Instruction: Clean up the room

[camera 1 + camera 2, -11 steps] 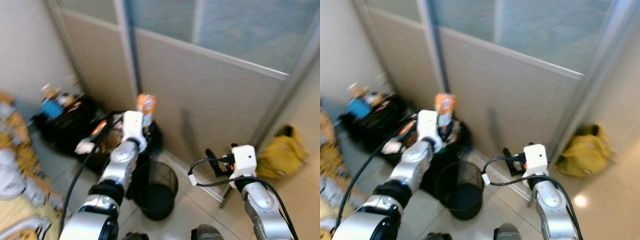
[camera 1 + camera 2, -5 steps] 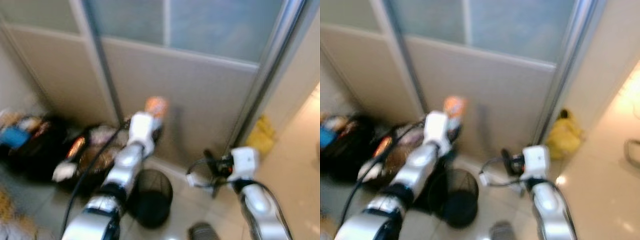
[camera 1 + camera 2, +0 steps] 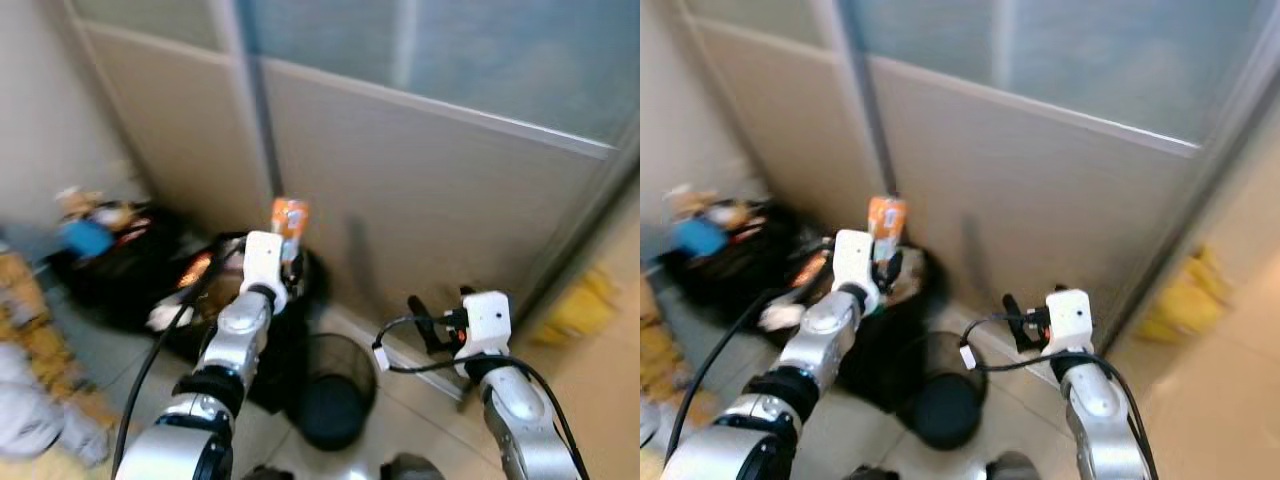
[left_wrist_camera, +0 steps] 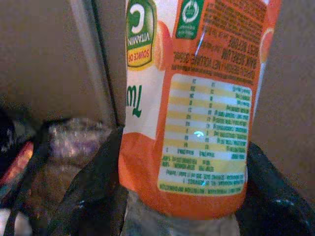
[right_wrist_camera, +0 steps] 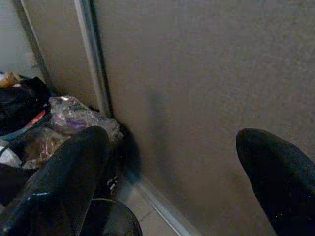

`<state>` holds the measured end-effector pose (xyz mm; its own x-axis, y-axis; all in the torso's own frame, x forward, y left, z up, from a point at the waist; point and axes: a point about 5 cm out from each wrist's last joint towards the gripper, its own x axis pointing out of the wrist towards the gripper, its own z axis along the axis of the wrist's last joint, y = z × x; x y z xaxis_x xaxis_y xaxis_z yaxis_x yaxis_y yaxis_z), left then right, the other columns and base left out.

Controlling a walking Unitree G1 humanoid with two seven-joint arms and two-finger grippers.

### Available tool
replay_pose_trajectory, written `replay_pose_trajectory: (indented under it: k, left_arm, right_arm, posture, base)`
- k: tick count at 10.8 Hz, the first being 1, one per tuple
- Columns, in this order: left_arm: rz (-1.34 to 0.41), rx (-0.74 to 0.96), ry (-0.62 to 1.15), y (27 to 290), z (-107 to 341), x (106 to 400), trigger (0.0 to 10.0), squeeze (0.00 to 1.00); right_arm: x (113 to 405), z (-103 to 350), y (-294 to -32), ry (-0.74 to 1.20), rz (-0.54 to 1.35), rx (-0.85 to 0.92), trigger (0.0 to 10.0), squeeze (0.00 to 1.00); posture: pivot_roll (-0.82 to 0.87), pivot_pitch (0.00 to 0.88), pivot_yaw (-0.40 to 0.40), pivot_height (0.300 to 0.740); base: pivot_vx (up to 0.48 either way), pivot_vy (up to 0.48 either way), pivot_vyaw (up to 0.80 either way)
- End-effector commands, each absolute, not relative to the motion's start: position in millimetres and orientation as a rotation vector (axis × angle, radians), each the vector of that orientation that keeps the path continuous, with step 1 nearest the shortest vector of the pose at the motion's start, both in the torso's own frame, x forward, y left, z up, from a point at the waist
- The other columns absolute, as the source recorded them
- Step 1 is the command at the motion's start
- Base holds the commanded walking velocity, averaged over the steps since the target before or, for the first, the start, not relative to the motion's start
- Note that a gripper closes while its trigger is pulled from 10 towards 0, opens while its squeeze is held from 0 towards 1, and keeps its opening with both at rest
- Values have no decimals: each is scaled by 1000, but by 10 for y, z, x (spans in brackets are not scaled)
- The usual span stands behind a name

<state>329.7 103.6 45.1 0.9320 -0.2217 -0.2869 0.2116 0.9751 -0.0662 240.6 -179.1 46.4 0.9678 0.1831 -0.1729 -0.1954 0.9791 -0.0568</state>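
Note:
My left gripper [image 3: 284,243] is shut on a plastic juice bottle [image 3: 289,219] with an orange and white label [image 4: 192,98]. It holds the bottle up in front of the beige partition, above an open black rubbish bag [image 3: 226,288] stuffed with wrappers. A black mesh wastebasket [image 3: 336,392] stands on the floor just to the right of that bag, below and between my two arms. My right gripper [image 3: 432,326] is open and holds nothing, its fingers [image 5: 64,182] spread wide towards the partition's base.
The beige partition [image 3: 430,200] with frosted glass on top closes off the space ahead. A black bag [image 3: 112,255] with bright clutter sits at the left wall. Yellow and white cloth [image 3: 30,340] lies at the far left. A yellow thing [image 3: 582,300] lies at the right.
The camera swung right and then back left, with blur in between. The bottle has stayed in my left gripper and the right gripper has stayed open.

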Motion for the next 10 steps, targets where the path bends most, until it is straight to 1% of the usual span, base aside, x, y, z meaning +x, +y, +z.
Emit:
replay_pose_trajectory:
  k: [1,2,3,4,5,6,7,8,9,10]
  left_arm:
    - [-233,-47,311,957,515,3367,10000,0]
    - [-287,-28,433,796,440,3355,10000,0]
    - [-329,-18,470,690,425,3336,10000,0]
    - [-323,16,494,624,410,3323,10000,0]
    - [-314,113,486,604,387,3304,10000,0]
    - [-289,136,490,613,376,3302,10000,0]
    - [-241,145,489,673,383,3323,10000,0]
    - [-219,144,505,707,372,3325,10000,788]
    - [-262,108,551,643,323,3277,10000,1000]
    - [-310,136,531,539,346,3268,10000,1000]
  right_arm:
    - [2374,464,-1796,177,198,-82,10000,0]
    - [2256,438,-1776,199,226,-87,10000,0]
    - [2186,426,-1771,209,235,-95,10000,0]
    - [2037,415,-1796,222,219,-90,10000,0]
    - [1737,366,-1794,261,248,-108,10000,0]
    - [1544,329,-1787,307,262,-101,10000,0]
    - [1448,341,-1775,319,249,-79,10000,0]
    - [1379,355,-1761,338,260,-62,10000,0]
    - [1268,370,-1753,368,278,-67,10000,0]
    - [1234,351,-1785,381,260,-69,10000,0]
  posture:
    - [-300,0,88,700]
    - [-319,24,75,700]
    - [-337,45,74,700]
    - [-367,68,79,700]
    - [-396,89,82,700]
    - [-414,100,85,700]
    - [-437,116,90,700]
    - [-450,135,88,700]
    - [-465,148,91,700]
    - [-469,145,96,700]
  base:
    - [0,0,-744]
    - [0,0,0]
    - [0,0,0]
    - [0,0,0]
    - [0,0,0]
    - [0,0,0]
    - [0,0,0]
    - [0,0,0]
    - [0,0,0]
    - [0,0,0]
